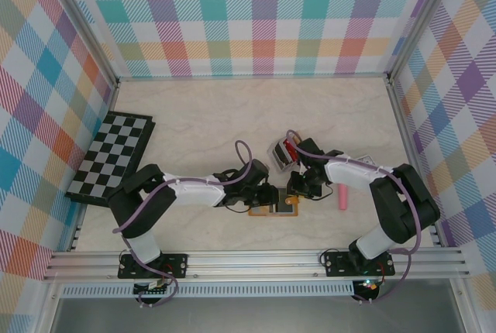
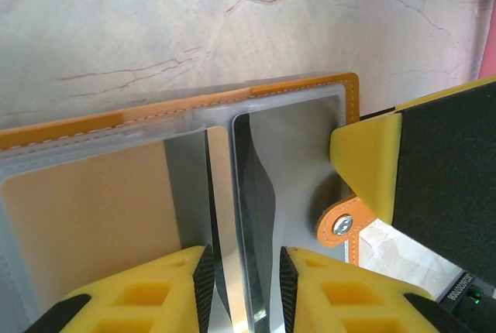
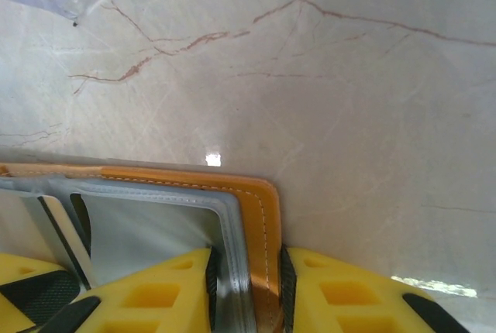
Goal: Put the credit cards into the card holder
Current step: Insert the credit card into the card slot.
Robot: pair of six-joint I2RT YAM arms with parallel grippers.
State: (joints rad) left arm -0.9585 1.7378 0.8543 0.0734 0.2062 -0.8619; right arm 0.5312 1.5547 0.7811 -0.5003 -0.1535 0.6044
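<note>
1. The right gripper (image 3: 246, 263) is clamped on the right edge of the wallet (image 3: 262, 217), with orange leather and grey lining filling its gap.
2. The left gripper (image 2: 245, 263) stands slightly open astride the clear inner pocket at the wallet's middle.
3. The wallet lies open on the table (image 1: 201, 116), towards its near side.
4. A red card (image 1: 291, 149) stands in the rack (image 1: 277, 155) just beyond.
</note>
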